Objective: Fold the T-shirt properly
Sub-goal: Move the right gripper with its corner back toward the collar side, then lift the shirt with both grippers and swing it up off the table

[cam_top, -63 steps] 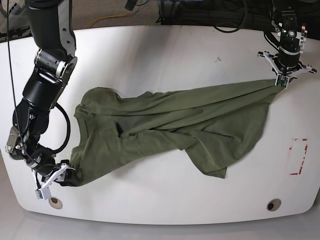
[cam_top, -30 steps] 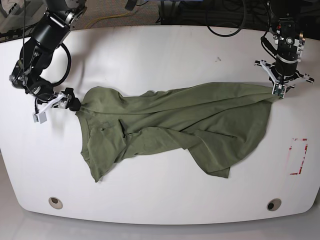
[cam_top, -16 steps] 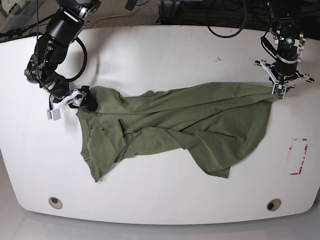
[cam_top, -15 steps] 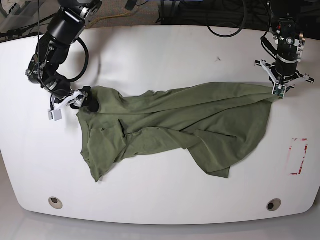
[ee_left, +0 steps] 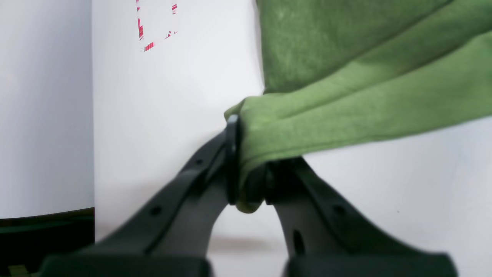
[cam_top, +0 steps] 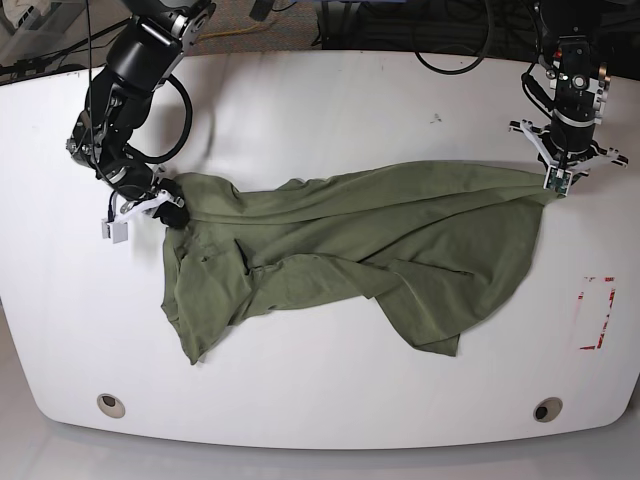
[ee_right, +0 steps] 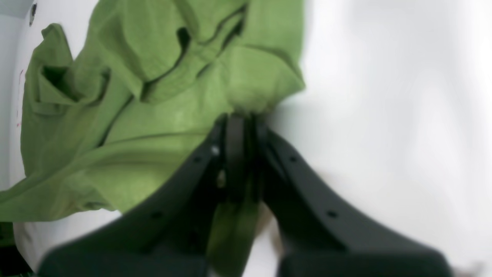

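The T-shirt (cam_top: 330, 255) lies crumpled across the middle of the white worktop (cam_top: 330, 110), strung between the two end effectors. It is soft, matte olive cotton, rumpled into long diagonal folds, with one loose flap hanging toward the near edge. The right end effector (cam_top: 168, 208) has closed on the shirt's corner nearest it; earlier its jaws were already nearly shut, and the fabric there now bunches slightly toward it. In the right wrist view a fold of green cloth is pinched between the dark plastic fingers (ee_right: 234, 154). The left end effector (cam_top: 558, 172) keeps its clamp on the opposite corner, unmoved from before; its wrist view shows a thin fold of cloth (ee_left: 346, 100) squeezed between narrow black fingers (ee_left: 230, 161). Just beyond that end effector, on the smooth glossy worktop, is a red-and-white rectangle mark (cam_top: 596, 312). Two round holes (cam_top: 546, 409) sit near the front edge.
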Motion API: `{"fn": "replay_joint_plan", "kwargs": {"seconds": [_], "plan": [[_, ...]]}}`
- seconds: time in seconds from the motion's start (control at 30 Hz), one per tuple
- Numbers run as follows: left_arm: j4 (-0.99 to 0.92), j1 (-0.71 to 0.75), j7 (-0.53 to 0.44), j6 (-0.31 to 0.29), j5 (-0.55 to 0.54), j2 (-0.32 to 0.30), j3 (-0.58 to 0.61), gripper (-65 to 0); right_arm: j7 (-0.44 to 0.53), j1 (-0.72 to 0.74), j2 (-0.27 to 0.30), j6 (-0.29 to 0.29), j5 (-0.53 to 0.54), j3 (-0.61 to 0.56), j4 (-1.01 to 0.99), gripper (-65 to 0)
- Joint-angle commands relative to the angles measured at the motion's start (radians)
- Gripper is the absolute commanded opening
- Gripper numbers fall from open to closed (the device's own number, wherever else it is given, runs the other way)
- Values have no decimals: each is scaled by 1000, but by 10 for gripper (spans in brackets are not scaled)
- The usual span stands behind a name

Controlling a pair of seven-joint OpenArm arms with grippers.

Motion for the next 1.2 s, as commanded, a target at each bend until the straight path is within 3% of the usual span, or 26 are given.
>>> {"fn": "replay_joint_plan", "kwargs": {"seconds": [0.0,0.17,0.57,0.83,1.17], "plan": [[17,-3,-16,14,-2,-10,-4,-650,19,15,15,6,27,1,22,-650],[17,-4,-16,14,-2,-10,-4,-650,-24,-5,28,6,28,9,28,-650],[22,-12,-17,14,-7,-7,-4,-650,-94,-106,32,14,30,4,262,-650],[65,-222,-5,14,-28,108,48,-650,-94,-74,40,15,28,-16,444,-650],[78,-498,145,17,-28,119,145,-650,-94,176,184,15,22,-153,447,-650]]}}
